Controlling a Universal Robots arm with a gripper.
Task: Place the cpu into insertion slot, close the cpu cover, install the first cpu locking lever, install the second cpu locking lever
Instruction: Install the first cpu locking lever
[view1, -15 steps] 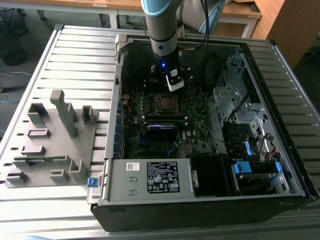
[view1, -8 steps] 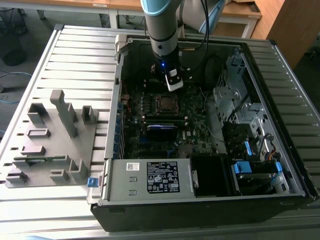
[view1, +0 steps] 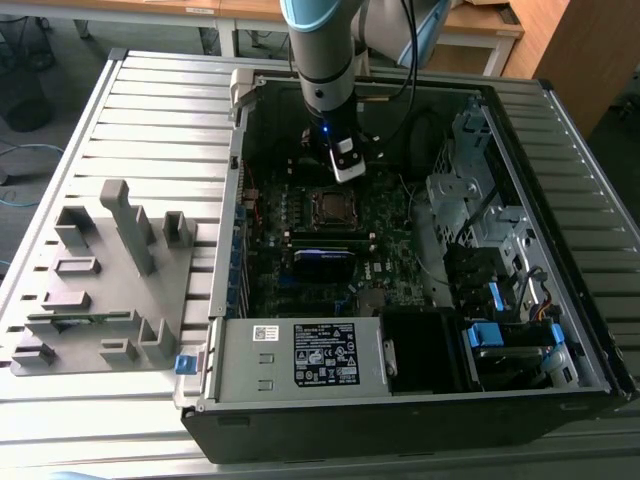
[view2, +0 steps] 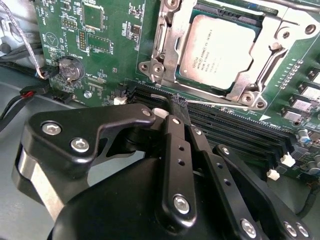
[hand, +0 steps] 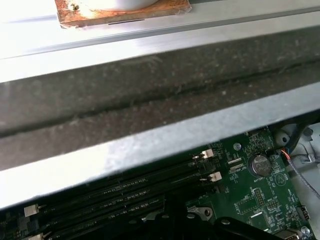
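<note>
In second wrist view, cpu (view2: 217, 50) seated in the insertion slot (view2: 235, 11), cpu cover (view2: 161, 47) down around it; in first wrist view, case wall (hand: 150, 100) and memory slots (hand: 125, 187). Gripper (view2: 178, 104) squeezed shut, tips at a thin lever (view2: 220, 104), pinching it or not, can't tell.

Our slatted metal table (view1: 150, 110) carries the open computer case (view1: 400, 425) beneath the gripper (view1: 345, 175), a grey rack (view1: 100, 270) well aside.
</note>
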